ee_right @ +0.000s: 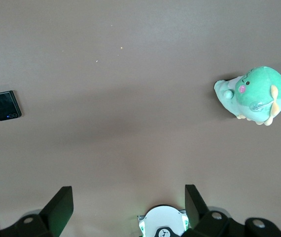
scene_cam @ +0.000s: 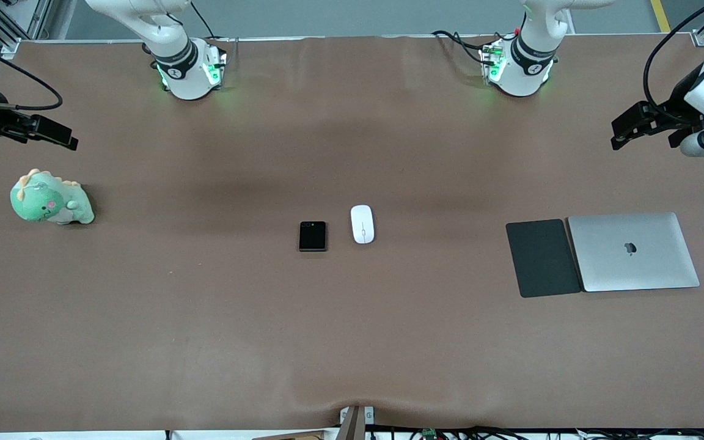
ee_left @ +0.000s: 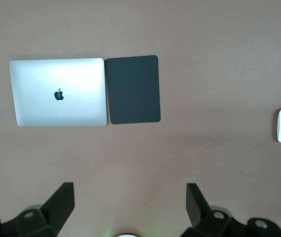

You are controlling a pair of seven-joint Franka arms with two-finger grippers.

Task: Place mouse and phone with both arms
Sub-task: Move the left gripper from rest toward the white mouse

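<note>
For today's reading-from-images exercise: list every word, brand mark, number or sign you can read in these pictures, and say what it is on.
No words or numbers can be read.
Apple logo, no lettering: on the lid of the silver laptop.
Small black marks on the arm bases: too small to read.

One mouse (scene_cam: 362, 223), one phone (scene_cam: 313, 236), one laptop (scene_cam: 632, 251), one pad (scene_cam: 542, 257), one plush (scene_cam: 49, 198).

Both arms were white with rounded, jointed segments and black bands at the joints. Right arm base (scene_cam: 188, 70), upper left of the front frame, glowed green at its sides; left arm base (scene_cam: 518, 67), upper right, likewise, with red and black cabling beside it. Black cables looped at both frame edges. Left claw (ee_left: 130, 200) and right claw (ee_right: 129, 200) had matte black, wedge-shaped fingers on black mounts with round screw bosses.
</note>
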